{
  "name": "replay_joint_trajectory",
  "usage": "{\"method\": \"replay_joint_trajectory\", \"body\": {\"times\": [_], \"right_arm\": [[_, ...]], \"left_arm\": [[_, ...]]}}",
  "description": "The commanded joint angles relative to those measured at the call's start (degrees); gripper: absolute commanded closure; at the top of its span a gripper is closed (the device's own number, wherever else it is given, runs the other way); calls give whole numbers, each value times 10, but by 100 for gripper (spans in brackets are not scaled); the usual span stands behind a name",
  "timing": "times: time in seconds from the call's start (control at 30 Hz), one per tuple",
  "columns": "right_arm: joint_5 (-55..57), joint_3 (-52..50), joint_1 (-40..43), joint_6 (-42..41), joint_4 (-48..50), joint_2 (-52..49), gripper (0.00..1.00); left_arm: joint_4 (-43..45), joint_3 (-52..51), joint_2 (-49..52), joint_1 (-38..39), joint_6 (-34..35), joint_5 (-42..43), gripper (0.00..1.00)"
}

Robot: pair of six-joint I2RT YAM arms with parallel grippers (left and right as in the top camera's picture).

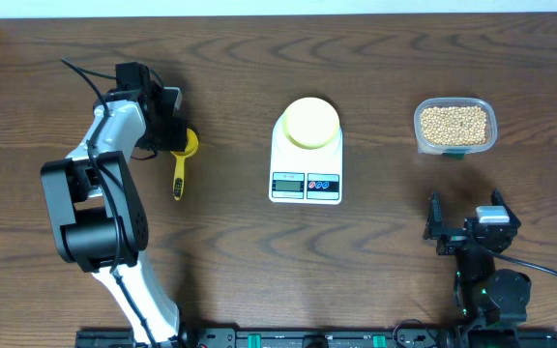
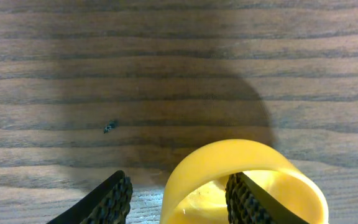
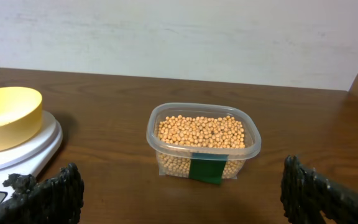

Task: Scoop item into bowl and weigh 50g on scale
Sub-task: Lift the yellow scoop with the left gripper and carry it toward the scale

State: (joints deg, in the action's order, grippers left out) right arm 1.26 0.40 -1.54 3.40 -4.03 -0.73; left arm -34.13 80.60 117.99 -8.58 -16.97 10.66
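My left gripper stands half-wide astride the cup wall of the yellow scoop, toward the table's left edge, not yet pinching. It's light, stiff, slick plastic; its handle would likely hold surer. Soybeans sit in the tub, far-right corner.

The desk is dark brown wood with a strong wavy grain. A white digital scale lies near its middle, display end toward the near edge. Well to its right stands a clear plastic tub. Left of the scale lies a yellow scoop, handle pointing nearward. A tiny dark speck sits on bare wood near the scoop.
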Motion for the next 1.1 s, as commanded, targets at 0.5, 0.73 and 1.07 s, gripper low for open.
{"method": "replay_joint_trajectory", "body": {"times": [0.5,0.73,1.07], "right_arm": [[0,-1,-5,5,-2,2,1],[0,-1,-5,5,-2,2,1],[0,-1,-5,5,-2,2,1]], "left_arm": [[4,-1,19,7,-3,7,71],[11,-1,19,7,-3,7,92],[22,2,-62,6,66,7,93]]}}
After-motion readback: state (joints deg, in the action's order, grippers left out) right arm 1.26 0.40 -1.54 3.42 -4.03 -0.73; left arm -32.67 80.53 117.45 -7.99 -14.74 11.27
